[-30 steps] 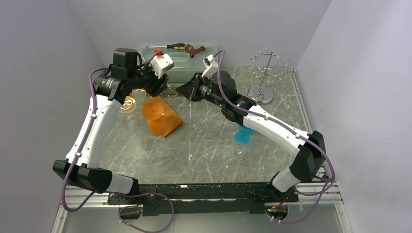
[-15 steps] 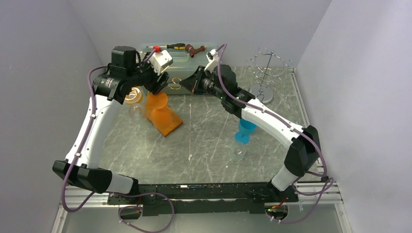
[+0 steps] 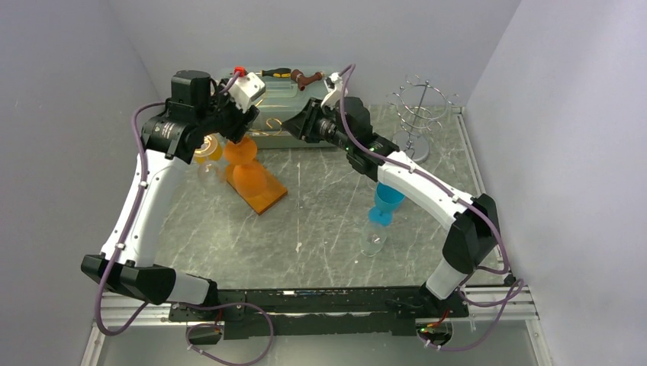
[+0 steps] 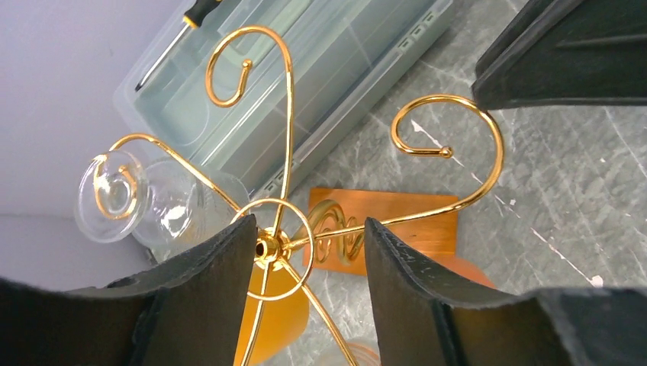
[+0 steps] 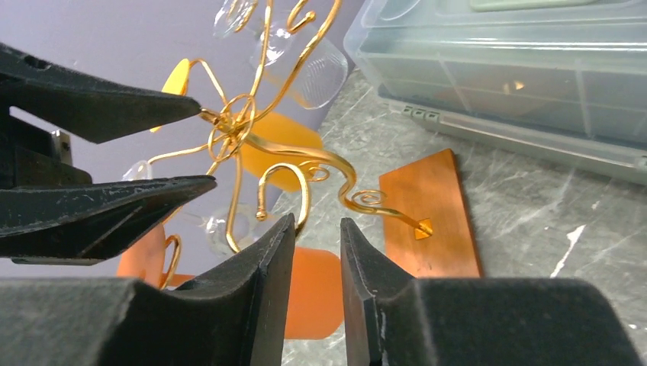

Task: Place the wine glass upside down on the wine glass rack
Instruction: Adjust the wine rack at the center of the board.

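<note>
Left tool (image 4: 309,229) and right tool (image 5: 317,221) flank one gold rack (image 4: 266,247)

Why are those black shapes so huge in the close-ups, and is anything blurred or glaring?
Left wrist view: the fingers sit right at the lens, so they loom large; the gold rack is sharp, with bright glints. Right wrist view: same looming fingers; the clear box shows amber reflections. Top view: even, soft light; the orange glasses look slightly smeared.

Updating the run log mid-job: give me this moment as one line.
phase: both grippers at gold rack | left gripper: open, astride hub | right gripper: open, beside hook, nothing held | clear glass: hung on rack arm
</note>
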Robot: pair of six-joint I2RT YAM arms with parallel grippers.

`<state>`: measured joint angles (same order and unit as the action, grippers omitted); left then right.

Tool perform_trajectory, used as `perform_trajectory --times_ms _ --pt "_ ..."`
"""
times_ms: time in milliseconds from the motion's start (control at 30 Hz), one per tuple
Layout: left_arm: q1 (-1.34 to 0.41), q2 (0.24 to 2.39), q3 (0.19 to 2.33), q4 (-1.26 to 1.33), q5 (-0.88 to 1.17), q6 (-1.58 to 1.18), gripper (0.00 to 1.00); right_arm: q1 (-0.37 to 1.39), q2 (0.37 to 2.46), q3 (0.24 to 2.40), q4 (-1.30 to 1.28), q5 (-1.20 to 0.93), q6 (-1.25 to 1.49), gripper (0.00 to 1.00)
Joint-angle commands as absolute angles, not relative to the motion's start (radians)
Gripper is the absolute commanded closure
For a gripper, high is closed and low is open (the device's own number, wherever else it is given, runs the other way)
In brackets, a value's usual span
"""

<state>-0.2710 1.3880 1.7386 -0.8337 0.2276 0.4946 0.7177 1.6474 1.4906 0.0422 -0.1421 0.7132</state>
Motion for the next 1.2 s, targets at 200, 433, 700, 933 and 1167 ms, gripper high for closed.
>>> perform_trajectory --times_ms 200,433,700,933,1167 --pt "-0.224 1.353 1.75 -0.827 0.147 0.451 0.46 0.681 1.497 1.448 0.049 -0.114 0.658 0.6" --pt "-0.164 1.365 1.791 -0.877 0.24 0.426 0.45 0.684 1.423 1.27 0.086 -0.086 0.706 0.9" --pt "-0.155 1.355 1.734 -0.853 0.255 0.418 0.45 0.722 1.618 1.192 0.162 -0.066 0.783 1.0" --pt "-0.151 1.35 1.706 -0.832 0.251 0.44 0.46 0.739 1.832 1.242 0.258 -0.006 0.82 1.0" --pt "-0.149 1.344 1.692 -0.825 0.263 0.446 0.47 0.744 2.004 1.303 0.323 0.049 0.861 1.0"
